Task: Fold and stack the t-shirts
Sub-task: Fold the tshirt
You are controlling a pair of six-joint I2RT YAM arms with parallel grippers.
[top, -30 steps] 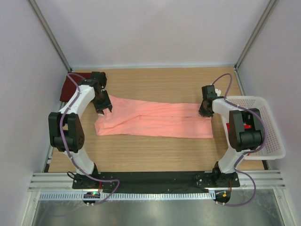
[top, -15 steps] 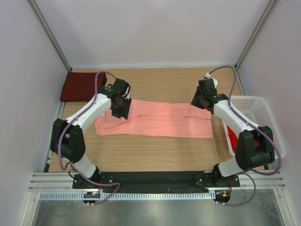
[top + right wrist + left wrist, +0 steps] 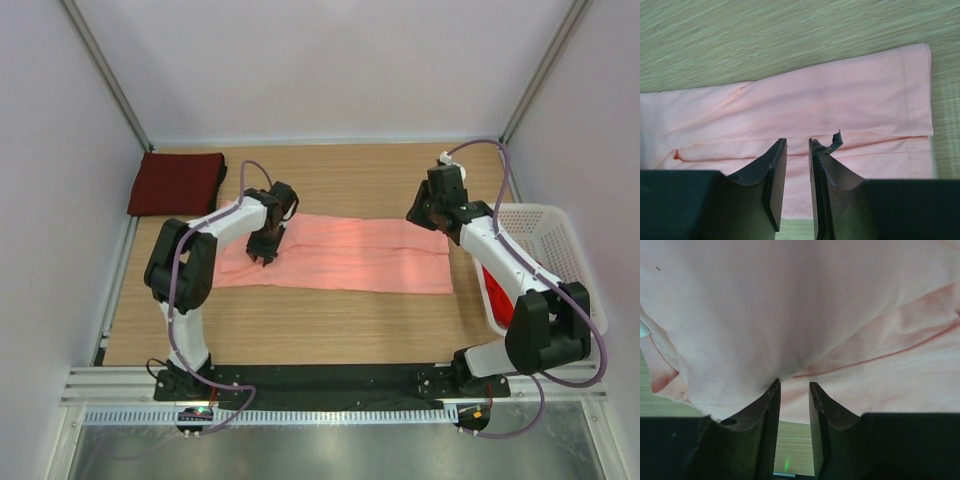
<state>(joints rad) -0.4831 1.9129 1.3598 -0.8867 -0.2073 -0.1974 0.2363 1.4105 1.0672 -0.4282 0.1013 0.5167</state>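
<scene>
Salmon-pink cloth t-shirt [image 3: 350,255] noted as a long, narrow band laid flat across the middle of the light wooden table [image 3: 330,330]. Dark maroon cloth t-shirt [image 3: 178,183] seen folded at the far left corner. Bright red cloth t-shirt [image 3: 497,300] seen in the white perforated plastic basket [image 3: 562,215] at the right.

Left gripper [image 3: 266,248] is set down on the band's left part. In the wrist view its jaws stand narrowly apart, and the cloth is puckered toward the fingertips [image 3: 776,385]. Whether a fold is nipped cannot be told.

Right gripper [image 3: 424,216] is placed over the band's far right corner. Its jaws are parted a little, with nothing between them, and the hem lies flat beneath.

Step judged: the pink shirt is being folded, with the lengthwise folds done and the crosswise fold not yet made.

Next move, as judged: a firm pinch through all layers at one end is called for. That end must then be lifted clear and carried over the other with the edges kept aligned, so the layers are not dragged apart.
</scene>
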